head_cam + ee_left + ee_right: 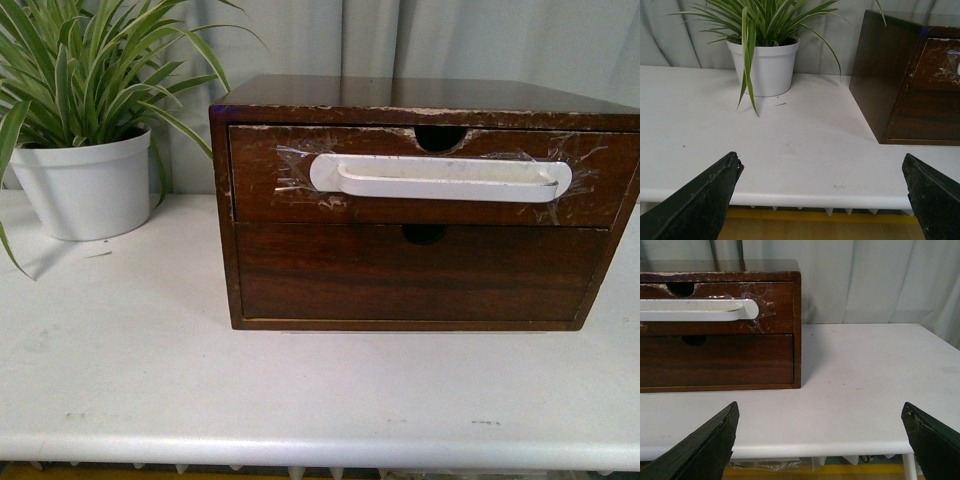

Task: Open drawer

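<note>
Since the drawer (430,212) must slide out of the chest (400,95) toward the robot, what counts is where its handle (440,177) lies from each end effector. It is the upper of the chest's two fronts, scuffed, with a semicircular notch (440,137) in its top edge, and it looks fully shut, flush with the chest's frame. The white bar is taped across it with its long axis level, running side to side along the chest's front, so fingers would have to close over it from above and below. The left end effector (820,160) is spread wide and holds nothing; it sits off the chest's left corner, short of the table (300,390) edge, and its camera catches mostly the tabletop and the potted plant, with the chest's side wall and a sliver of the drawer (940,65) at the right edge. The right end effector (820,406) is likewise spread wide and holds nothing, also short of the table edge, but it faces the chest's front almost squarely, with the handle's (700,310) right end ahead of it, higher, and toward the chest's middle. By my judgement the right arm is the better placed: it needs to go forward, rise, and shift inward along the chest's front before closing. Neither arm shows in the front view.
</note>
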